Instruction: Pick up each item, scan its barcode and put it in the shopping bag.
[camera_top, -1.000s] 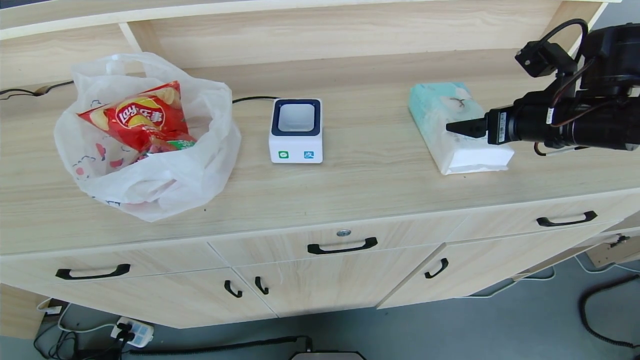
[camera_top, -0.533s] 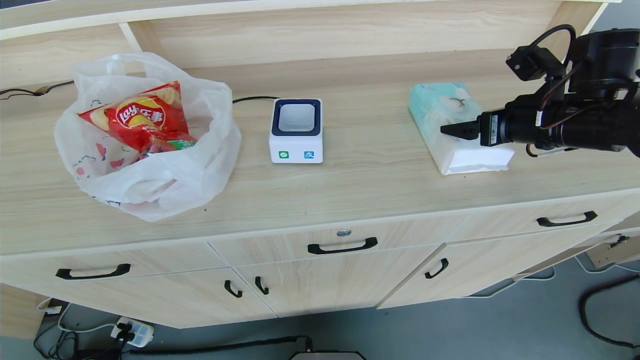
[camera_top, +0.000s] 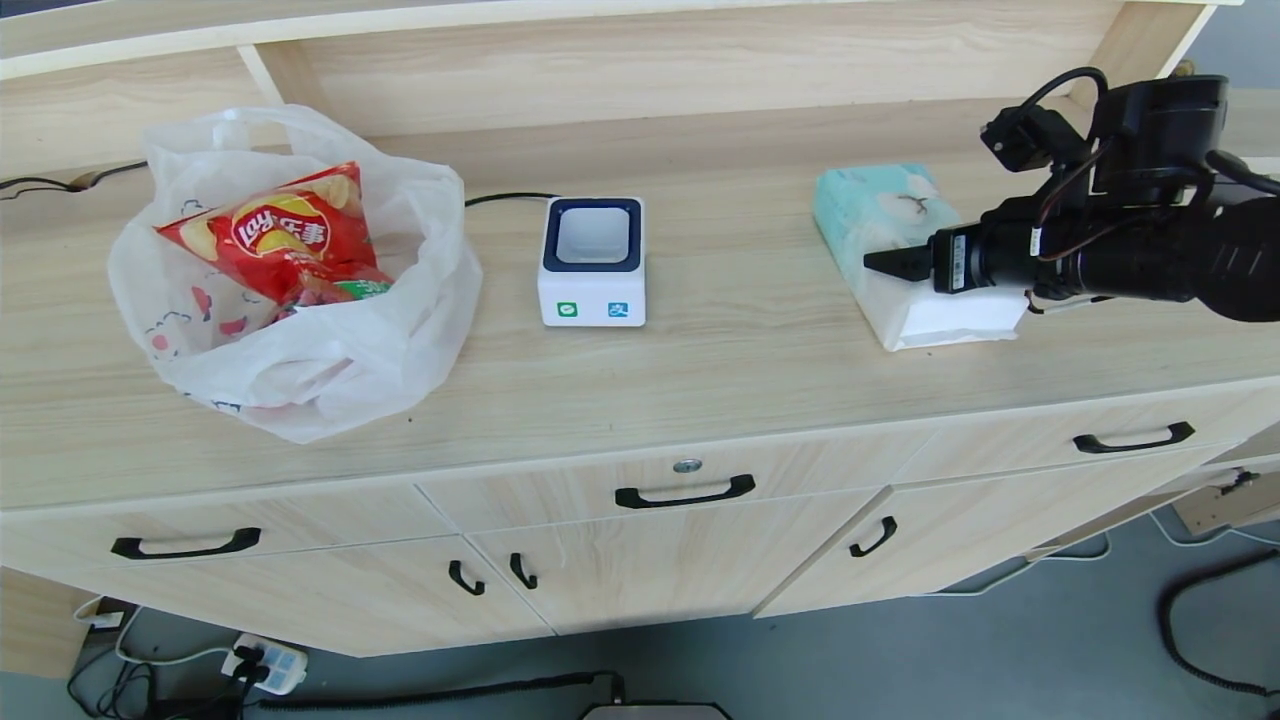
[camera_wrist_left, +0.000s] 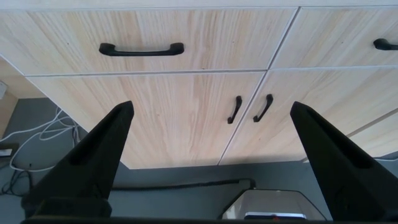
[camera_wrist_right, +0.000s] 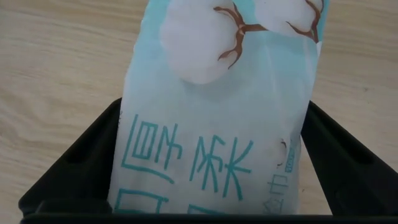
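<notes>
Tissue pack (camera_top: 880, 215) on tabletop (camera_top: 740, 370), right of scanner (camera_top: 592, 260), long axis running away from robot. Right claw (camera_top: 885, 265) over its near half, fingers (camera_wrist_right: 74, 162) apart, straddling its width. Not yet clamped.

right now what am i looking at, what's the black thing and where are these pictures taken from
This is a two-armed robot at a wooden counter. The wide picture comes from its head camera, the other two from its wrists. On the counter: a white shopping bag holding a red crisp packet, a small scanner and a tissue pack. The black thing is the right gripper, fingers open either side of the tissue pack, which is not yet lifted. The left gripper hangs open before the cupboard doors.
</notes>
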